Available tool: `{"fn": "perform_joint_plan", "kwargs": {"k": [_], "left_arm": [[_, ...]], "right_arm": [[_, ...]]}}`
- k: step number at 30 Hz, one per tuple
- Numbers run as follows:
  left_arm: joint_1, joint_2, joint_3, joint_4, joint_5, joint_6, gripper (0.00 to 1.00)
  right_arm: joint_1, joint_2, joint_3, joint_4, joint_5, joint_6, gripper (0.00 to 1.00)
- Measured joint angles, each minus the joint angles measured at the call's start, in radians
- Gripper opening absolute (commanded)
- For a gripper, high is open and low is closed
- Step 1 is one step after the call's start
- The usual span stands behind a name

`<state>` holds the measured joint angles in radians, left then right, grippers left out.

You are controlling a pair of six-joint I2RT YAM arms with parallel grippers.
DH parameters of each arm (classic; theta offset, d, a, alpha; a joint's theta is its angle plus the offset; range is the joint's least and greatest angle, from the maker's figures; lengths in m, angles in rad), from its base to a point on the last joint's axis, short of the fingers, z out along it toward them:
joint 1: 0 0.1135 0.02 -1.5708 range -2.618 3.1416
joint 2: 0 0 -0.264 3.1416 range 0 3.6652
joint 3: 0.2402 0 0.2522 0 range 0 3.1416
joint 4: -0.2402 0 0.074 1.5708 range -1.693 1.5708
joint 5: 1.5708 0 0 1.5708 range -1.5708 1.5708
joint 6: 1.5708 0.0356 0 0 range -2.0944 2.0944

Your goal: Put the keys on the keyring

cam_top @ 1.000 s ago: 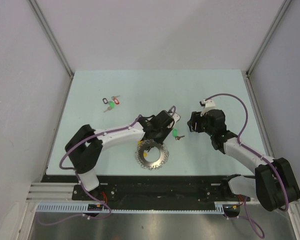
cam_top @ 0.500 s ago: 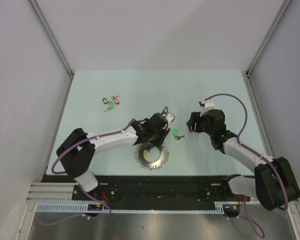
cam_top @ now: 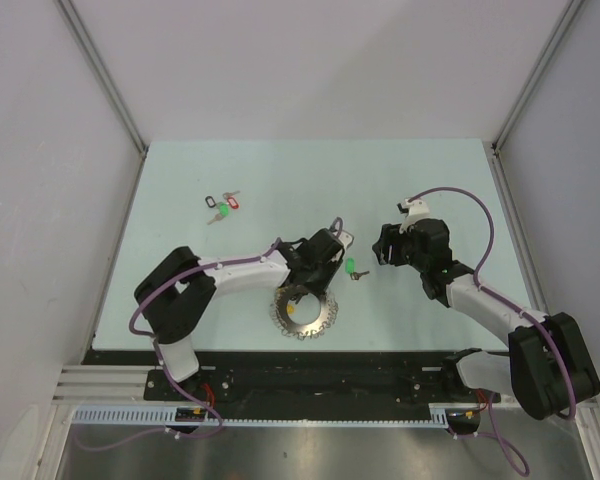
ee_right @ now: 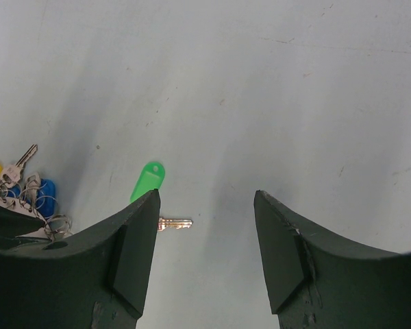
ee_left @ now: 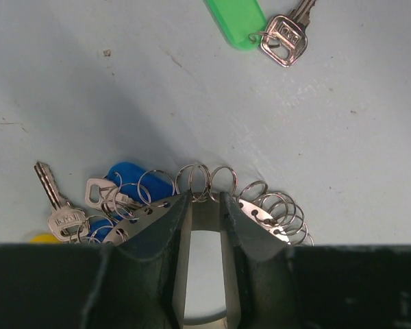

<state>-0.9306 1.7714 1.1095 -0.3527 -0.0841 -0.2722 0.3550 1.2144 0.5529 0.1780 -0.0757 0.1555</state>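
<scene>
L gripper (ee_left: 204, 205) jaws narrow over keyring (ee_left: 267, 212) rim, grip unclear. R gripper (ee_right: 205, 205) wide open, empty. Green-tagged key (ee_left: 283, 42) lies loose nearby, blue-tagged key (ee_left: 127, 179) at ring's edge. Both prob. light, stiff, slippery; tag looks the best hold.

Keyring (cam_top: 303, 312) sat on the table (cam_top: 430, 180) near the front edge, about centre. Left gripper (ee_left: 204, 199) was at its far rim, fingers straddling it. Loose tagged key (cam_top: 352, 268) lay just behind-right of the ring, not touching, between the two grippers, with the right gripper (ee_right: 205, 199) to its right. Second tagged key (ee_left: 127, 178) sat among the ring's loops. Three-key bunch (cam_top: 223, 206) lay well apart, far left.
</scene>
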Motion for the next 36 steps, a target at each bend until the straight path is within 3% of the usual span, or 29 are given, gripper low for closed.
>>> {"fn": "perform_joint_plan", "kwargs": {"k": [11, 19, 28, 36], "left_arm": [[0.002, 0.027, 0.006, 0.008, -0.014, -0.008, 0.19], [0.003, 0.027, 0.007, 0.01, -0.017, -0.008, 0.01], [0.003, 0.025, 0.035, -0.019, -0.018, 0.022, 0.0], [0.007, -0.022, 0.093, -0.159, -0.045, 0.119, 0.0]], "right_arm": [[0.0, 0.004, 0.0, 0.0, -0.003, 0.0, 0.62], [0.0, 0.005, 0.0, 0.0, -0.011, 0.0, 0.62], [-0.001, 0.005, 0.0, 0.001, -0.043, -0.007, 0.62], [-0.002, 0.047, 0.0, 0.042, -0.275, -0.062, 0.61]]}}
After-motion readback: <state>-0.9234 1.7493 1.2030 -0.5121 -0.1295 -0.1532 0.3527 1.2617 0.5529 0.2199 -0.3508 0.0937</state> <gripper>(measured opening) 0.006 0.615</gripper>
